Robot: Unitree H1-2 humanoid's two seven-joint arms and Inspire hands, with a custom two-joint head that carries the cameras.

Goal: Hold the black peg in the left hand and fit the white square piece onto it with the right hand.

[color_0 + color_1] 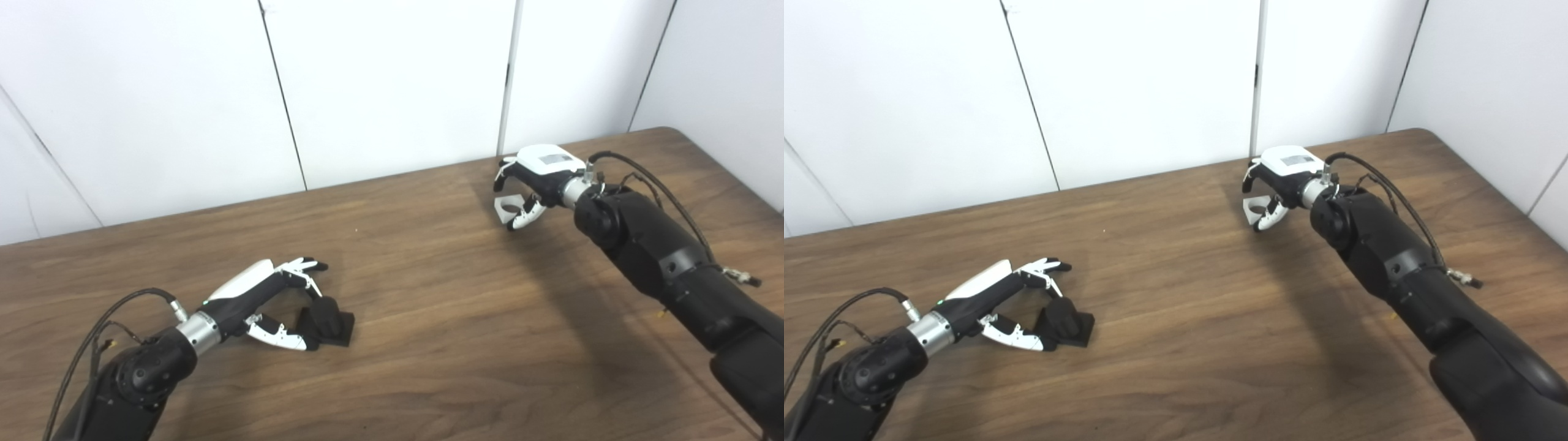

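Observation:
The black peg [329,320] stands on its square base on the wooden table [429,294], left of centre. My left hand [264,299] is partly closed around it, a finger bent down to the peg and the thumb reaching its near side. At the back right, my right hand [534,176] has its fingers curled down over the white square piece [508,206], with the thumb against the piece's near side. The piece sits low at the table surface, partly hidden by the fingers.
White wall panels [392,86] rise right behind the table's back edge. The table's rounded far right corner [674,131] is close to the right arm. Bare wood lies between the two hands.

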